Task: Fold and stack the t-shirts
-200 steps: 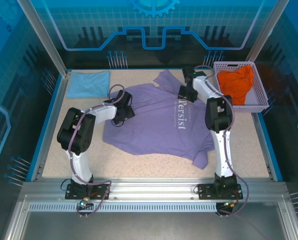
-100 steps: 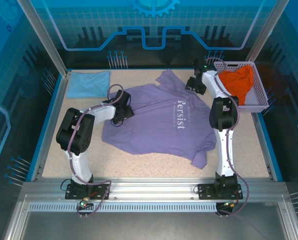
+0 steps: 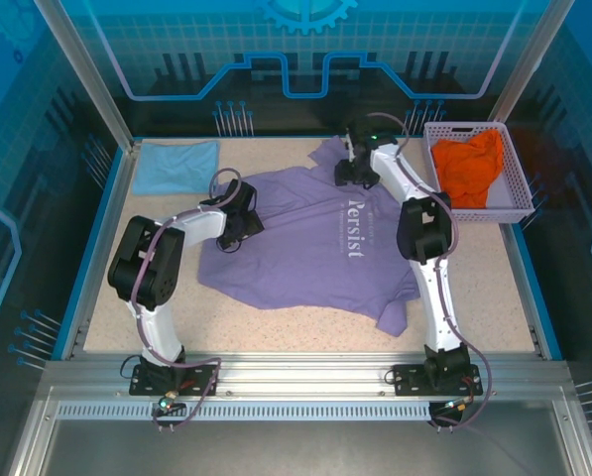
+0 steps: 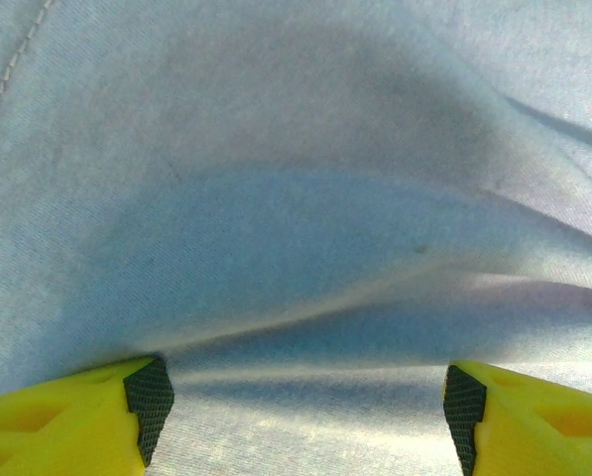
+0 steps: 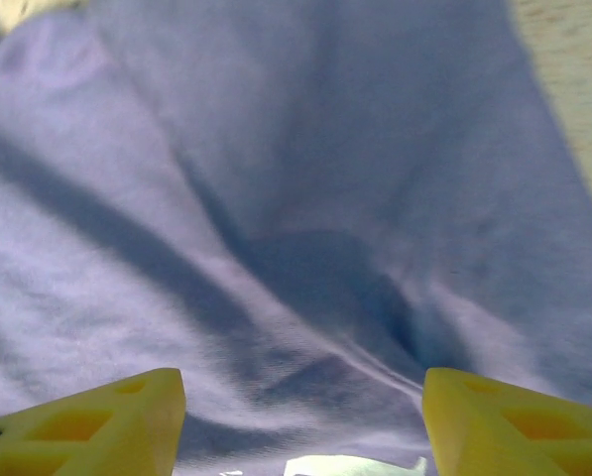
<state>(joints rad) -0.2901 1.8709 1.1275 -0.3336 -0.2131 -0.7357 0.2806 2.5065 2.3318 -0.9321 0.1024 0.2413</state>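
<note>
The lavender-purple t-shirt (image 3: 315,248) lies spread across the middle of the table, its white "Persist" lettering (image 3: 355,228) turned sideways. My left gripper (image 3: 238,213) rests on its left edge. In the left wrist view it stands open (image 4: 305,407), with a ridge of cloth (image 4: 296,248) just ahead of the black pads (image 4: 149,402). My right gripper (image 3: 350,169) is over the shirt's far part, near the far sleeve. In the right wrist view it is open (image 5: 303,426) over rumpled purple cloth (image 5: 276,198). The light blue t-shirt (image 3: 177,166) lies folded at the back left. The orange t-shirt (image 3: 469,164) is heaped in the basket.
The pale lattice basket (image 3: 522,193) stands at the back right corner. A folded-under corner of the purple shirt (image 3: 395,315) sits near the right arm's lower link. Bare speckled table (image 3: 276,327) runs along the front. Blue rails edge the table.
My right gripper swung from beside the basket leftward onto the shirt's far part. The purple shirt shifted a little to the left. Both grippers' jaws opened wider.
</note>
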